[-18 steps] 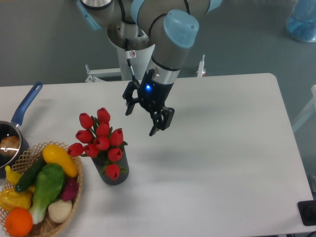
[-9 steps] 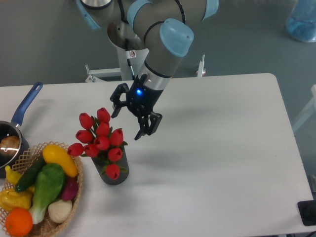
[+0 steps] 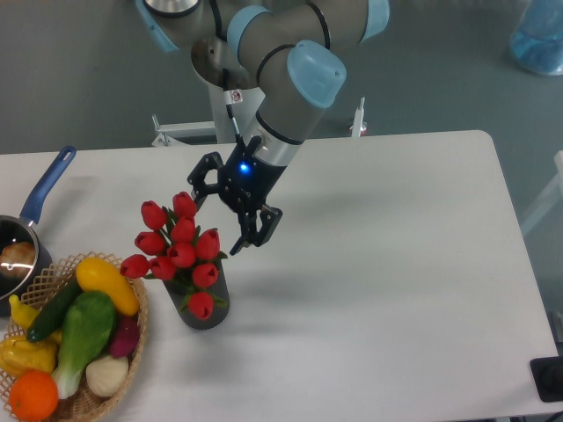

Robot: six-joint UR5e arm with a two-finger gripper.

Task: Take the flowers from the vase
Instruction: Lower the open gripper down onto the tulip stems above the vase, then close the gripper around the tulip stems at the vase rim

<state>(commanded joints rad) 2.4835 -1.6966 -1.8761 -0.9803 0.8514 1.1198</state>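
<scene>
You are looking down on a white desk [image 3: 387, 264] with 1 robot arm [image 3: 290, 97] reaching in from the far edge. The gripper [image 3: 217, 217] is hanging just to the right of the flowers [image 3: 180, 246], tilted toward them, with a blue light glowing on its body. Its 2 fingers [image 3: 249, 230] are standing wide apart and gripping nothing; 1 is sitting by the topmost bud and the other is pointing down past the right side of the bunch, near it, though you cannot tell whether either is touching a bud.

The flowers are standing upright in the vase [image 3: 205, 308], a bunch of red closed buds above green leaves, with 1 bud drooping low against the vase mouth. The vase is resting on the desk near the front left, just beside a wicker basket [image 3: 132, 347].

The basket is holding several vegetables [image 3: 84, 330]: a yellow 1, a green 1, a white 1 and an orange 1 are showing, among others. Behind the basket, at the left edge, a pot [image 3: 18, 255] with a blue handle is sitting on the desk, partly cut off. A dark object [image 3: 550, 378] is showing at the lower right corner.
</scene>
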